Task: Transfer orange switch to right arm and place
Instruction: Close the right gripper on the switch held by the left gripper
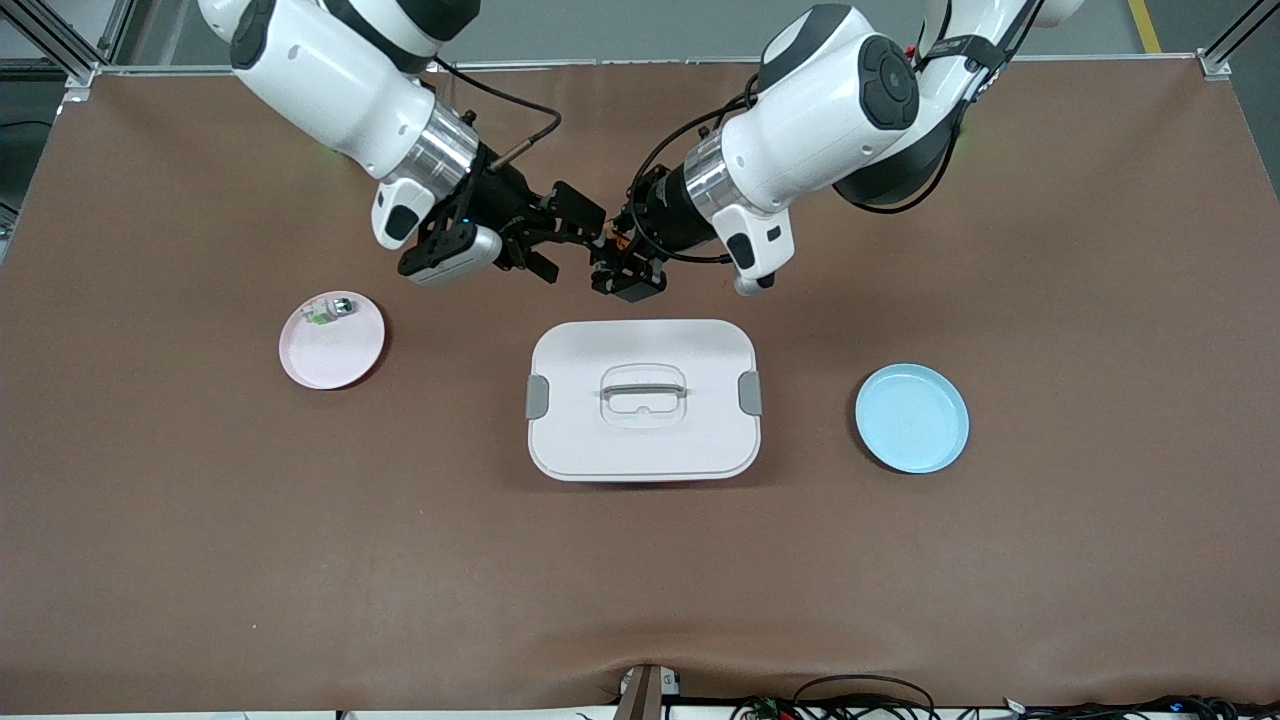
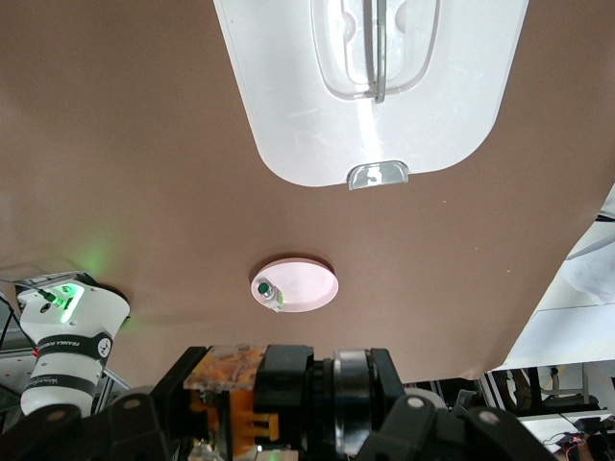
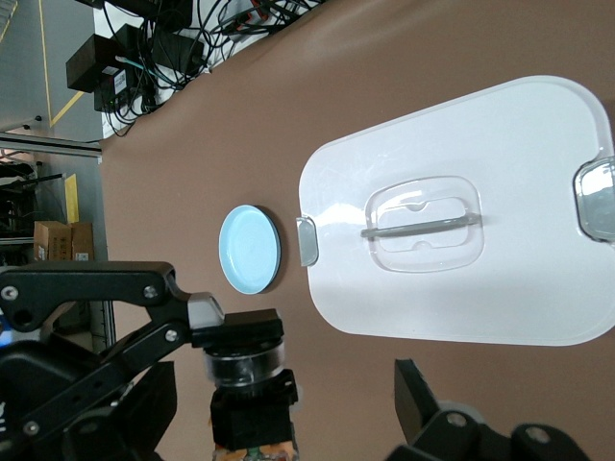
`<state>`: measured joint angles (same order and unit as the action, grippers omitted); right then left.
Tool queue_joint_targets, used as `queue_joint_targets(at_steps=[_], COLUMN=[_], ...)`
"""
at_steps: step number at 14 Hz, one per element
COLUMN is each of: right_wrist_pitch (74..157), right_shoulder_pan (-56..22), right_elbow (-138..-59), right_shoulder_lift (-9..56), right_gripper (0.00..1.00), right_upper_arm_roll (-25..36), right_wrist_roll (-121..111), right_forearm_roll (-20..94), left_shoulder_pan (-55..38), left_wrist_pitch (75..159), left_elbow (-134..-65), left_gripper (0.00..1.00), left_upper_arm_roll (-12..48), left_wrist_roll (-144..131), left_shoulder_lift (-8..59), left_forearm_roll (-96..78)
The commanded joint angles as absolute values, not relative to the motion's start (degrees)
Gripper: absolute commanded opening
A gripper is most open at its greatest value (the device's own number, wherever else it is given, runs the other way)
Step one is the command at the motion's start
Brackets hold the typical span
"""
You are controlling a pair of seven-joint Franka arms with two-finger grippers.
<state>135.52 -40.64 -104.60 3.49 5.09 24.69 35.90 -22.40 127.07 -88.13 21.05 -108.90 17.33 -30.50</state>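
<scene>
One orange switch (image 1: 621,241) is up in the air, clamped in the left gripper (image 1: 618,262), over the brown table mat (image 1: 200,520) just off the edge of the white lidded box (image 1: 645,440). In the front view only a sliver of orange shows between the two grippers. The right wrist view shows its black cylindrical body (image 3: 245,370) side-on, with a bit of orange below it. The left wrist view shows the orange part (image 2: 226,375) next to the black barrel.

The right gripper (image 1: 575,235) meets the left one nose to nose over the same patch of mat. Its fingers are spread and straddle the switch: in the right wrist view (image 3: 317,365) the black fingers stand clear of the switch body on either side.

The box sits mid-table, lid on, with a clear handle on top and a grey latch at each short end (image 2: 288,115) (image 3: 480,298).

A pink plate (image 1: 335,355) lies toward the right arm's end and carries a small silver-and-green switch (image 1: 328,310) near its rim; both also show in the left wrist view (image 2: 307,283) (image 2: 267,290). A blue plate (image 1: 911,417) lies toward the left arm's end (image 3: 250,250).
</scene>
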Motion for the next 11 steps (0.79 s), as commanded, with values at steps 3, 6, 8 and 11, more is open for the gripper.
queue_joint_targets(at_steps=[3,6,8,11], right_wrist_pitch=[136.0,135.8,135.6,135.7], right_shoulder_pan=[-42.4,-42.9,-42.9,-43.0], right_elbow=[-104.9,-105.2,-105.4,-105.5], right_shoulder_lift=[3.3,3.3,3.3,3.2], right_gripper=[1.0,1.0,1.0,0.2], right_upper_arm_roll=[5.7,5.7,5.7,5.7], right_wrist_roll=[25.7,25.8,25.8,26.3], right_forearm_roll=[36.7,36.7,36.6,36.6], left_shoulder_pan=[-22.6,-22.6,-22.6,-22.6], left_wrist_pitch=[127.1,127.1,127.1,127.1], left_elbow=[-86.7,-86.7,-86.7,-86.7], left_gripper=[0.25,0.25,0.25,0.25], left_upper_arm_roll=[21.1,21.1,21.1,21.1], left_wrist_roll=[-110.5,-110.3,-110.3,-110.3], left_shoulder_lift=[17.9,17.9,17.9,17.9], left_forearm_roll=[-29.0,-29.0,-29.0,-29.0])
